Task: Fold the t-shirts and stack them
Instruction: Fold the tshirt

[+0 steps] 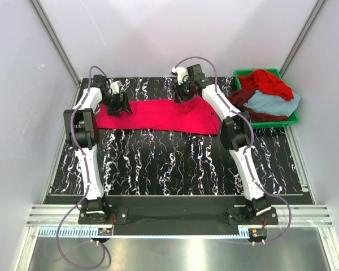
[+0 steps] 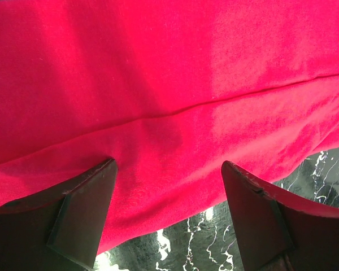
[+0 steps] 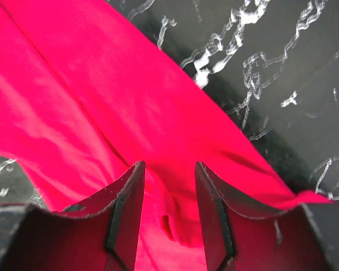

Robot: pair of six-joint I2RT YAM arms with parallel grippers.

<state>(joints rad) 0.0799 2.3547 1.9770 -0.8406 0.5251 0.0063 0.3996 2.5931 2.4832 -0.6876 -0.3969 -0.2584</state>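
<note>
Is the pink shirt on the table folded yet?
Partly folded: the pink shirt lies as a long narrow band, one layer's edge running along it.

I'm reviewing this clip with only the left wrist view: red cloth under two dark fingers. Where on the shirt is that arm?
Observer: The top view puts the left fingers at the left end of the crimson-pink shirt, which lies spread as a long band across the far side of the table.
Operator: And the other arm?
Observer: The right fingers stand parted over the shirt's far edge, right of its middle.
Operator: Any other shirts?
Observer: Three lie heaped in the green bin at the far right: a red shirt, a maroon shirt and a blue-grey shirt.
</note>
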